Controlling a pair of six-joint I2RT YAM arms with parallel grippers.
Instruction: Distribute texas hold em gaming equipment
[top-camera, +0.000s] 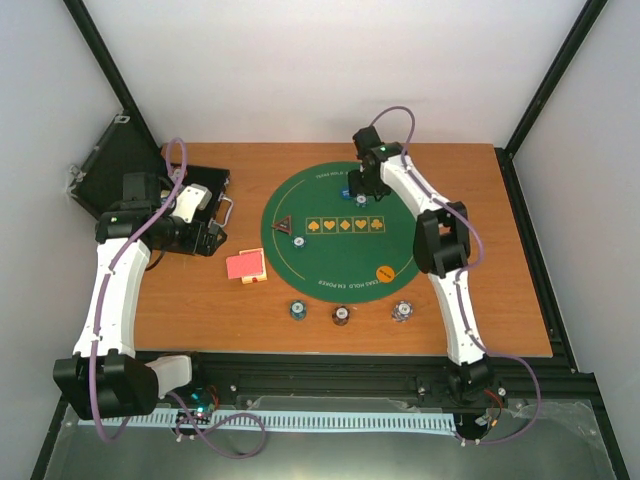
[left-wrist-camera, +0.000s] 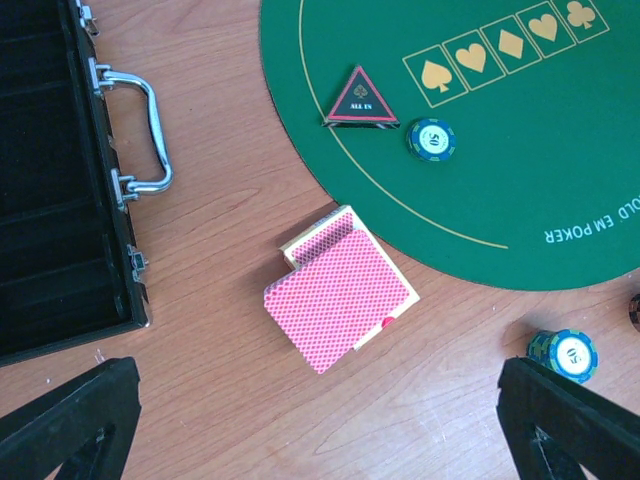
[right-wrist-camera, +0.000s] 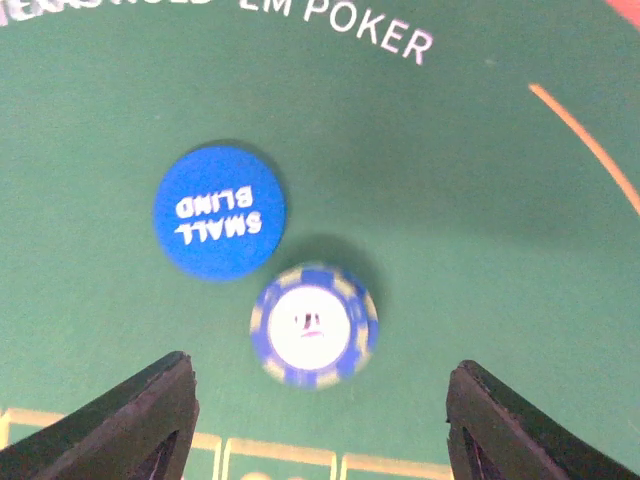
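Observation:
A red-backed card deck (top-camera: 246, 266) lies on the wood left of the green mat, also in the left wrist view (left-wrist-camera: 340, 290). My left gripper (left-wrist-camera: 318, 385) is open and empty above the table just left of the deck. A dark triangular marker (left-wrist-camera: 360, 100) and a blue chip (left-wrist-camera: 431, 138) lie on the mat's left part. My right gripper (right-wrist-camera: 320, 375) is open over the mat's far side, its fingers either side of a blue-striped chip (right-wrist-camera: 314, 325) lying beside the blue Small Blind button (right-wrist-camera: 220, 212). An orange button (top-camera: 384, 271) lies on the mat's near right.
The round green felt mat (top-camera: 340, 255) covers the table's middle. Three chip stacks (top-camera: 297, 310) (top-camera: 341, 315) (top-camera: 402, 312) stand on the wood near of it. The open black case (left-wrist-camera: 60, 180) with its metal handle (left-wrist-camera: 140, 130) lies at the left.

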